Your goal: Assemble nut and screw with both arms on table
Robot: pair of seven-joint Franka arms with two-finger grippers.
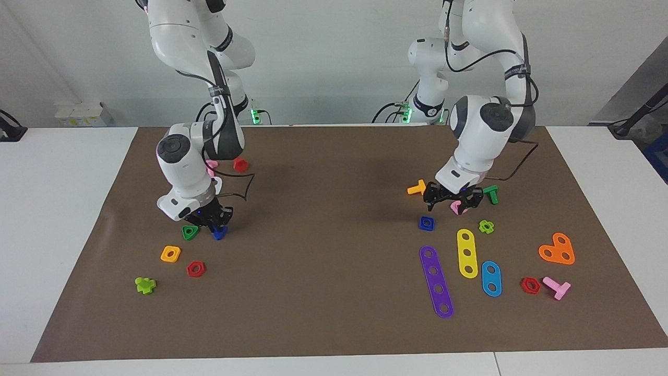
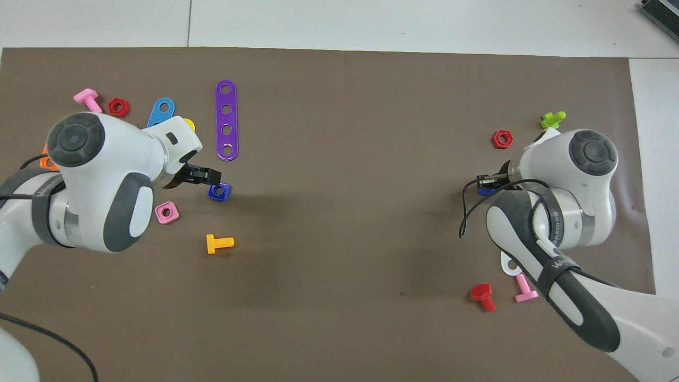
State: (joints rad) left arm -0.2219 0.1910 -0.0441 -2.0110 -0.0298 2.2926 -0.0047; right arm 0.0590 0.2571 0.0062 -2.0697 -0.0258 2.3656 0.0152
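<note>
Right end effector down at the worktop (image 1: 334, 324), left one raised above it, one at each end of the brown mat. Right end effector (image 1: 216, 222) low over the screw (image 1: 219, 233), just beside the green triangular nut (image 1: 190, 232); fingers right at the blue piece, grip not confirmed, opening cannot be told. Left end effector (image 1: 453, 197) spread open, holding nothing, above the mat near the blue and pink nuts (image 1: 458, 208). Nut (image 1: 427, 223) flat on the mat beside that pink nut, a little farther from the robots; in the overhead view at (image 2: 219, 191), just off the fingertips. Both parts moulded plastic, smooth, glossy, likely light, rigid and a bit slippery. Screw: roughly triangular head, stubby shaft; best taken by the head flats, leaving the shaft free. Nut: square, rounded corners, round hole; best pinched across two flat sides, hole kept clear.
</note>
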